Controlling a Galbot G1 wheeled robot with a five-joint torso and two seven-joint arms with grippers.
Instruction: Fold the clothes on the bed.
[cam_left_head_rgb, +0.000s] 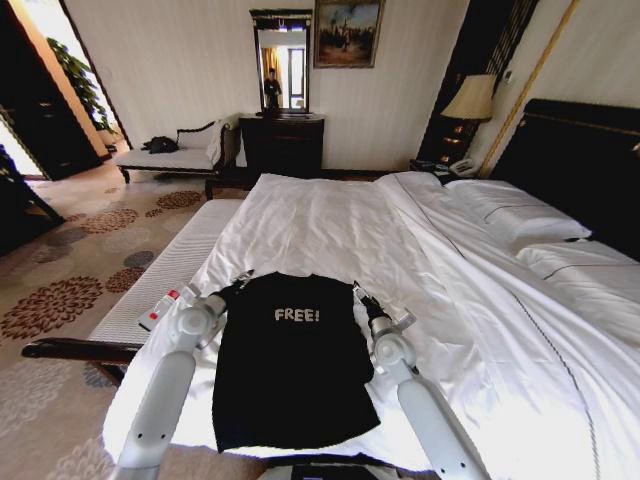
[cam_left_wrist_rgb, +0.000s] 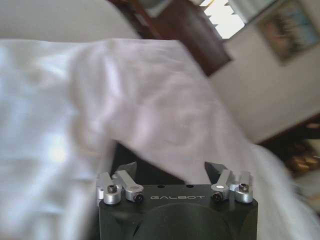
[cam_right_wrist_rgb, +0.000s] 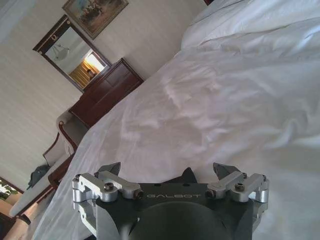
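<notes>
Daylight is flooding in from the doorway (cam_left_head_rgb: 40, 30), glaring off the white bed (cam_left_head_rgb: 330, 220) sheets. The head view is bending at its edges (fisheye-like), while the left wrist view is smearing with blur.

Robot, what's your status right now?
Left end effector and right end effector open at shirt's shoulders. Shirt flat on bed. Nothing blocking.

The black T-shirt (cam_left_head_rgb: 290, 360) hides the sheet beneath it, and both arms cover its side edges. In the left wrist view the left tool (cam_left_wrist_rgb: 172, 172) blocks most of the shirt, the bedding (cam_left_wrist_rgb: 75, 100) is blurred, and the picture's lower edge cuts off the tool body. The bed (cam_left_head_rgb: 520, 330) runs off the frame's right edge.
</notes>
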